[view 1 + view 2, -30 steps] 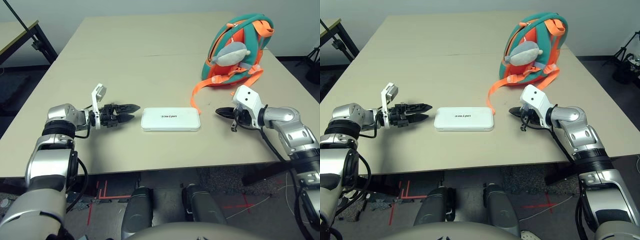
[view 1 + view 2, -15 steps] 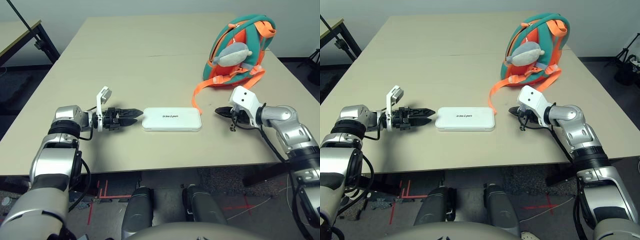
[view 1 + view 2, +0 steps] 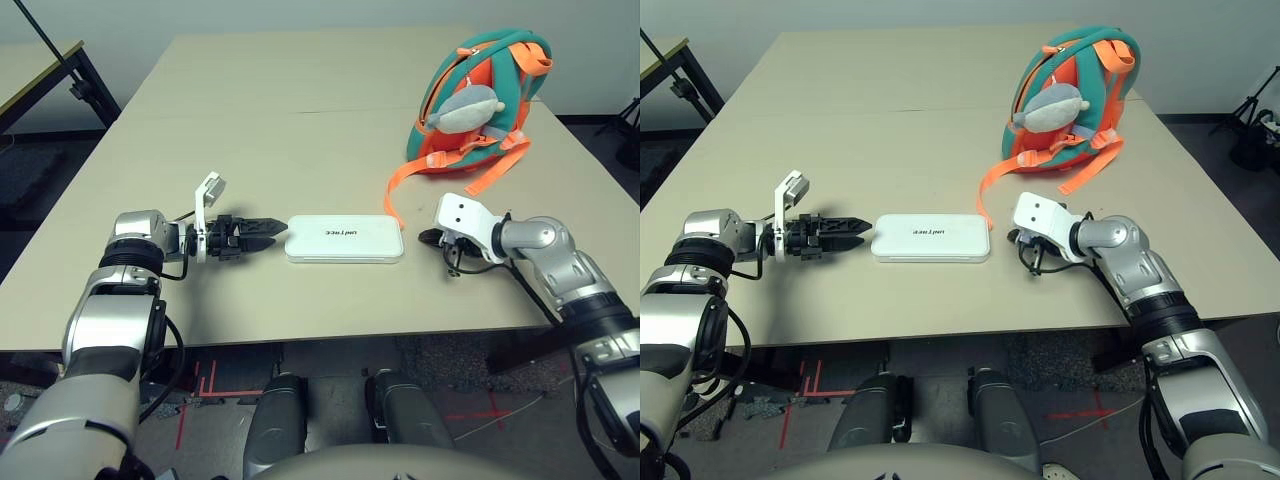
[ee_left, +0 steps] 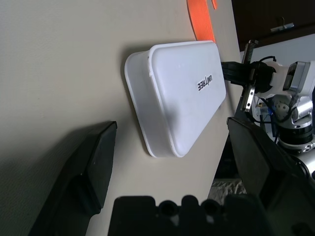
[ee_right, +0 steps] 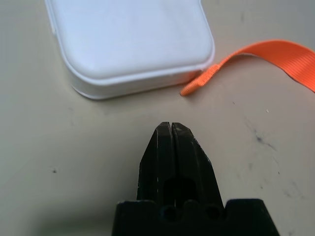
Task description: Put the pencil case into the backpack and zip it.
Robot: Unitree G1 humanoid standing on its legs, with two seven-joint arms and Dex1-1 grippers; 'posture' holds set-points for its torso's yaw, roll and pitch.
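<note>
Beige surface point(image 3: 300, 130), dark floor beyond its edges. Near the front edge lies the pencil case point(image 3: 345, 238), flat, white, rounded corners, small dark lettering on top. Left claw point(image 3: 262, 232) just beside its left end, fingers apart. Right claw point(image 3: 1014, 237), fingers pressed together, has slid closer to the case's right end, beside an orange strap point(image 5: 256, 61). Backpack point(image 3: 480, 95), teal and orange with grey plush fish, stands toward the far right corner.
</note>
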